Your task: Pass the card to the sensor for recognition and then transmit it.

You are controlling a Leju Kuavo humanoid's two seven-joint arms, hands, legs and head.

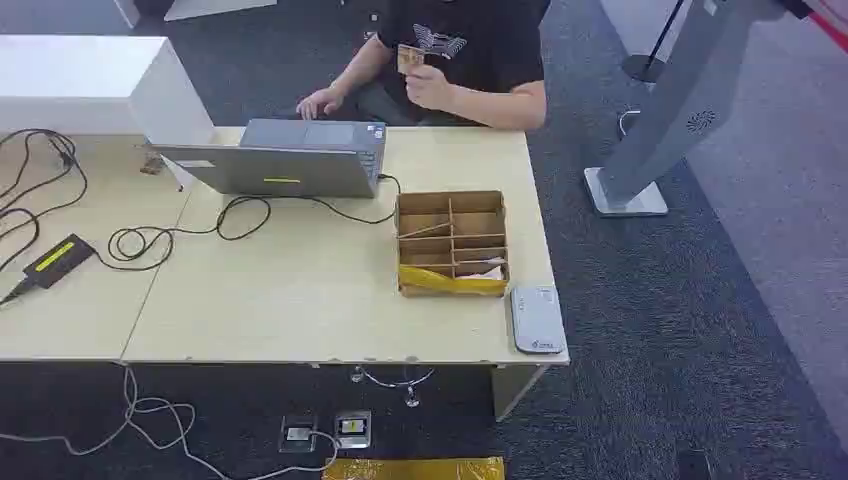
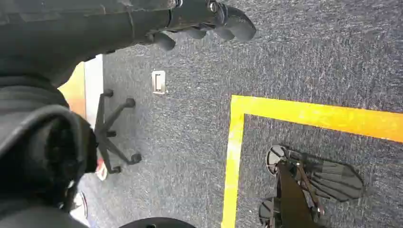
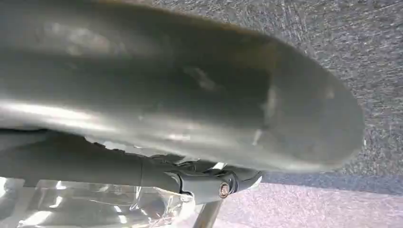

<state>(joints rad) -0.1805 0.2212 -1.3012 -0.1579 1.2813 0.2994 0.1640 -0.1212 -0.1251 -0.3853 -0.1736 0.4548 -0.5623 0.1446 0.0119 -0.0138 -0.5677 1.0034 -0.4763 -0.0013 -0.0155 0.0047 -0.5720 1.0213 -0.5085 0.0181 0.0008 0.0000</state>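
A person behind the far side of the table holds up a small tan card (image 1: 409,57) in one hand; the other hand rests by the laptop. The sensor (image 1: 537,318), a flat white-grey reader, lies at the table's front right corner, beside the cardboard box. My left hand (image 2: 209,19) hangs over the carpet, dark fingers loosely extended and holding nothing. My right hand (image 3: 190,118) also hangs low, its thick grey thumb blurred close to the camera above a dark finger (image 3: 204,183), with nothing in it.
A cardboard divider box (image 1: 452,243) with a yellow strip stands near the sensor. An open grey laptop (image 1: 290,158), black cables and a power brick (image 1: 58,260) lie on the pale table (image 1: 300,310). A grey kiosk stand (image 1: 660,130) rises to the right.
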